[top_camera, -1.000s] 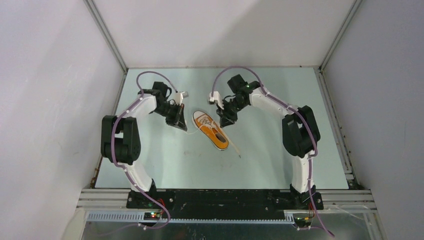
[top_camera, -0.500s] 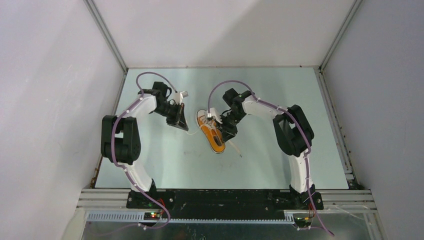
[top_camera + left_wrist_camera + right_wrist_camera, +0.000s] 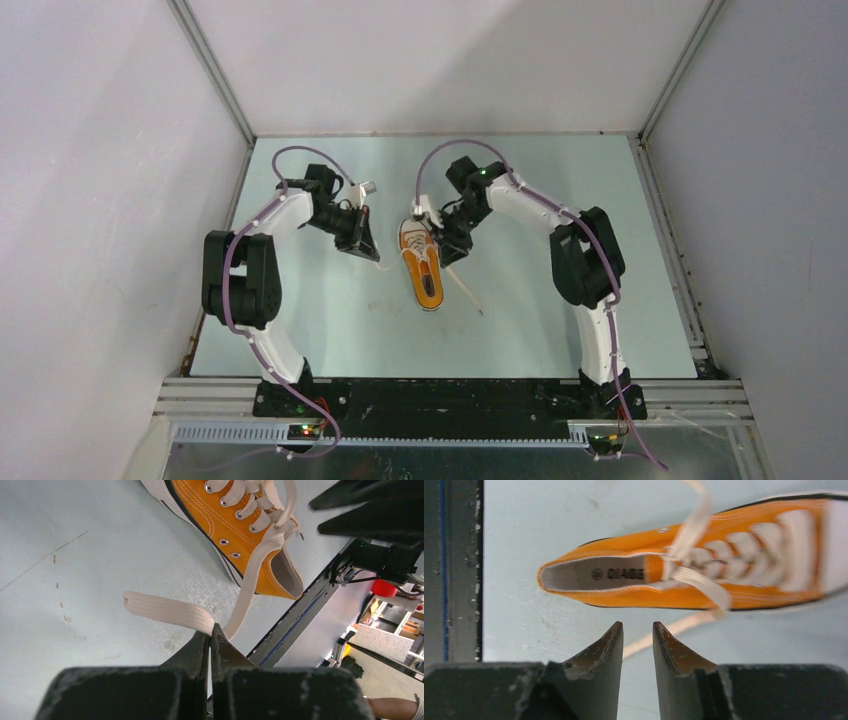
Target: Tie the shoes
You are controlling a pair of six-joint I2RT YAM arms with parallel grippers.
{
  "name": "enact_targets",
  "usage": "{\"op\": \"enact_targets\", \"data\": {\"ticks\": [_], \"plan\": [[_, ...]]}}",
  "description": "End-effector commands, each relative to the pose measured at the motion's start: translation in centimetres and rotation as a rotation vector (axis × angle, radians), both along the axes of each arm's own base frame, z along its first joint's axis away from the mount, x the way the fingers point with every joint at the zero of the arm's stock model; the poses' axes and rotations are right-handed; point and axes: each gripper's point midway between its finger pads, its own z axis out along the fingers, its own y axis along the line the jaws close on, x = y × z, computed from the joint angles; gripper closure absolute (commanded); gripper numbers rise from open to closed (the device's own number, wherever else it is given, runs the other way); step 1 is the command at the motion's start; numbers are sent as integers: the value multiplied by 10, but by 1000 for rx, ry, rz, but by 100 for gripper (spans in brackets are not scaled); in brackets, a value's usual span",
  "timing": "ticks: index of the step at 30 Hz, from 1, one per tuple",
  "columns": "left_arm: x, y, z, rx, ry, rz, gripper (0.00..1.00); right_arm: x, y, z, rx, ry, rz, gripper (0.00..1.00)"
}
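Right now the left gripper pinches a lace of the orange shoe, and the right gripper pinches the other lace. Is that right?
Not quite. The right gripper pinches nothing: the right wrist view shows its jaws apart beside the shoe, the other lace lying loose on the table. The left gripper does pinch a lace.

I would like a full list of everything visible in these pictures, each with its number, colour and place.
sneaker: one, orange with white toe cap, middle of the table, between the hands.
laces: two loose ends, white; one goes to the left hand, the other lies on the table on the sneaker's right.
table: one, pale blue-green, inside white walls.
left hand: one, black, shut on a lace end.
right hand: one, black, slightly open, holding nothing, beside the sneaker.
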Motion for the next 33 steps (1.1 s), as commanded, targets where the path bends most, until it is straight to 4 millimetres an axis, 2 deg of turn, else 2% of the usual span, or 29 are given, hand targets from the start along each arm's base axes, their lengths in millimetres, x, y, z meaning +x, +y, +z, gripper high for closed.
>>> {"op": "enact_targets", "data": {"ticks": [1,3,7,10,13,17,22,25,28,29,33], "plan": [[3,-10,18,-63,3,5,100,32,10,72,148,-205,1,66],[3,-12,17,-76,28,9,100,33,24,83,193,-284,34,64],[-1,-13,9,-74,101,26,100,38,54,89,263,-445,124,60],[2,-11,8,-57,94,33,100,49,73,95,318,-523,153,55],[8,-6,9,-22,49,51,100,49,92,92,338,-512,181,52],[24,-1,12,10,-78,71,100,39,105,86,367,-386,122,49],[43,-3,15,8,-186,130,100,37,100,84,348,-221,-6,48],[65,-12,22,-39,-286,160,100,51,90,90,338,-133,-102,49],[84,-27,36,-117,-374,191,100,65,81,98,339,-28,-224,48],[85,-32,40,-142,-380,185,100,72,77,101,345,-9,-264,48],[93,-52,64,-253,-416,183,100,81,67,98,326,25,-323,47]]}}
